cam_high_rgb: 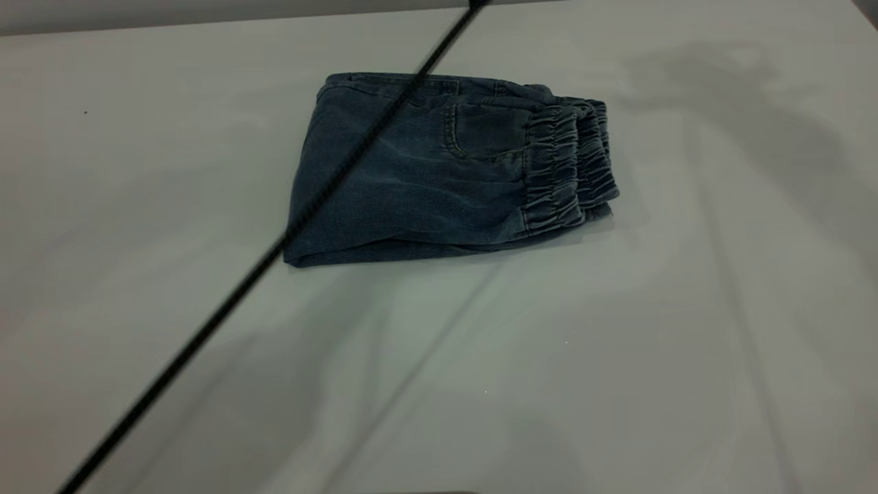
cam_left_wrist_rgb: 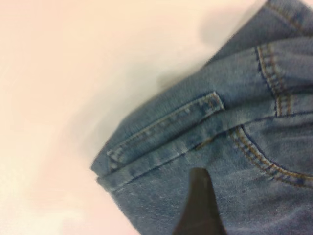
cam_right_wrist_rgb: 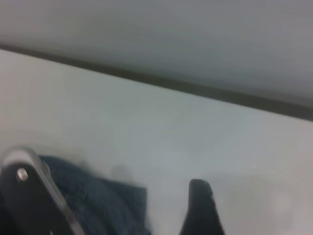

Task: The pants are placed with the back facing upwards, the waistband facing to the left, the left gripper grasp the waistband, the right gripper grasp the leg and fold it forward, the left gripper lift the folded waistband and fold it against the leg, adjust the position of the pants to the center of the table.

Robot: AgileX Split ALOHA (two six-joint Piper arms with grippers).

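Note:
The pants lie folded into a compact blue denim block on the table, a little behind its middle. The ruched waistband is stacked in layers at the block's right end, with a front pocket on top. The leg is folded into the stack and I cannot pick it out. Neither gripper appears in the exterior view. My left gripper hangs open just over the denim near a stitched corner, with one dark finger showing. My right gripper is open above bare table beside the pants.
A black cable runs diagonally across the exterior view, over the pants' left part. Arm shadows fall on the table at the right and front. A black and silver part sits at the edge of the right wrist view. The table's far edge lies beyond.

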